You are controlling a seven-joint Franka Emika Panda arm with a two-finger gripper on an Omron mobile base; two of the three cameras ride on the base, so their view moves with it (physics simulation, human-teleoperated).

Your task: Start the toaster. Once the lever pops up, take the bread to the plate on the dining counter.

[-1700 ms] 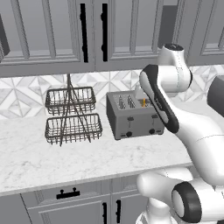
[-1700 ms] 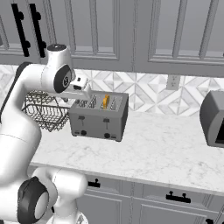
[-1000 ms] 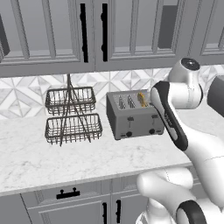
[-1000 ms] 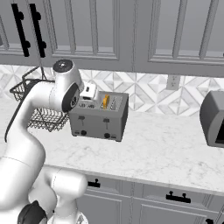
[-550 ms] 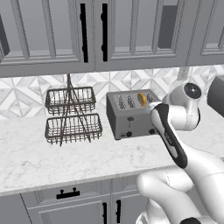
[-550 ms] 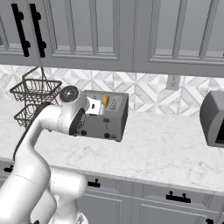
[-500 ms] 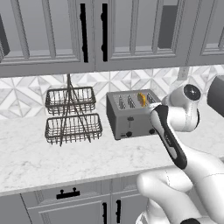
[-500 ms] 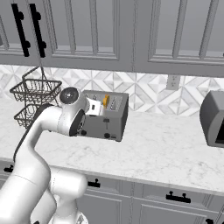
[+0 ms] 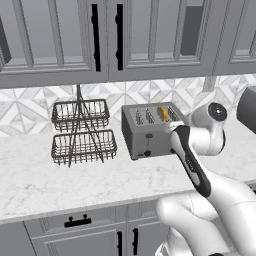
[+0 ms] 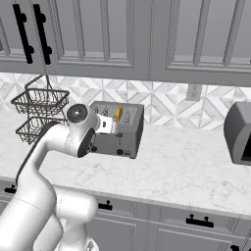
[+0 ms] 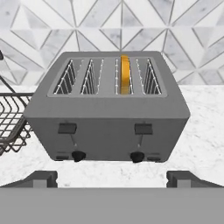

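The grey toaster [image 11: 109,113] stands on the marble wall counter, its front facing me, with two black levers [image 11: 143,128] up and two knobs below them. A golden slice of bread [image 11: 125,74] stands in the third slot from the left; it also pokes up from the toaster [image 9: 150,132] as bread [image 9: 162,113] and from the toaster [image 10: 122,130] as bread [image 10: 118,113]. My gripper [image 11: 112,178] is open, a short way in front of the toaster's face, fingertips [image 11: 41,177] wide apart and holding nothing. The plate and dining counter are out of view.
A two-tier wire basket rack [image 9: 80,130] stands just left of the toaster, its edge close to my hand [image 11: 11,122]. A dark appliance [image 10: 240,132] sits far right on the counter. Grey wall cabinets [image 9: 105,35] hang overhead.
The arm has swung down from above the toaster to its front; the hand now sits low, facing the levers. Toaster and bread have not moved.
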